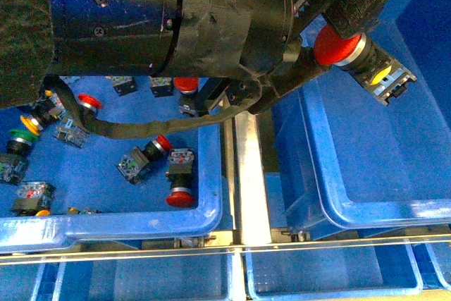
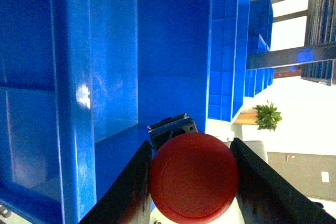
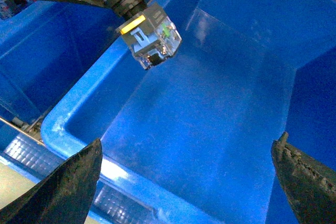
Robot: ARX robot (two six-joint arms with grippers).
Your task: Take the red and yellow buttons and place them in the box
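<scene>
box: big, deep and blue, with a thick rim. It stands to the right of the tray.
tray: blue and not deep, left of the box. Loose buttons lie in it.
metal rail: grey, running between the tray and the box.
my left arm: black and thick. It reaches over the tray's far edge, out to the box.
my right hand: its two fingers are spread wide apart with nothing between them. It hangs over the box.
my left hand: closed tight on the red button, one finger on each side of the cap.
red button: up in the air above the box, near its left wall, touching no part of the box. It is tilted. It has a round red cap, a silver ring and a grey body with a yellow patch.
red-capped buttons: still in the tray. One lies by the near edge, one just beside it, one by the far edge, one nearer the left edge.
yellow-capped button: in the tray, by its left edge.
green-capped button: just beside the yellow one.
</scene>
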